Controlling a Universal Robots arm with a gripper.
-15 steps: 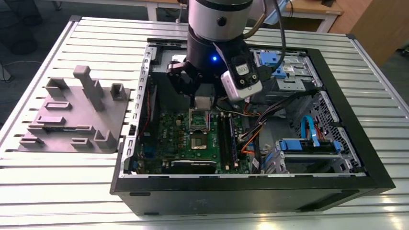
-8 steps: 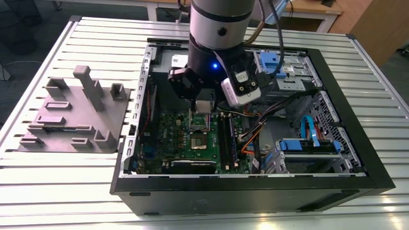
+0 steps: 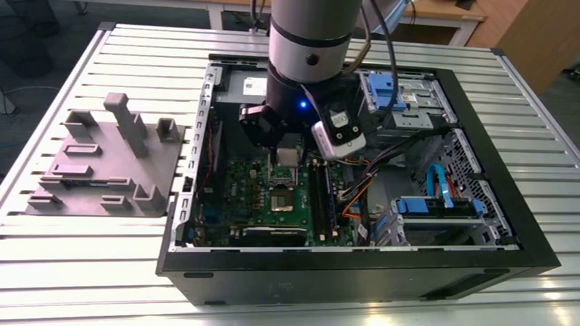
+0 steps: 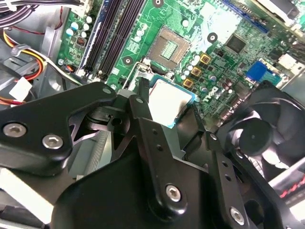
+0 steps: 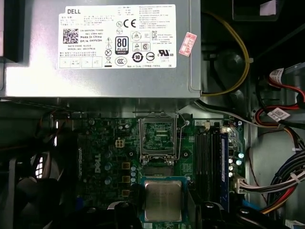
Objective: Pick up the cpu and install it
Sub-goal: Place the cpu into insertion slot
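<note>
Right now gripper (image 4: 170, 109) is clamped on cpu (image 4: 167, 98) edges, chip hanging above motherboard (image 4: 164, 12), near open socket (image 4: 171, 45). I fear tilted or offset seating bends pins; weak edge grip lets chip slip.

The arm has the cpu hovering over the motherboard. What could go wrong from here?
1. The cpu, pinched at its edges by the gripper, hangs beside the open socket, not over it. Lowered off-centre or rotated, it could damage the socket's contacts.
2. The socket lever and the memory sticks stand close by, and the fingers might snag them.
3. The edge grip looks slim, so the chip could slip.
</note>
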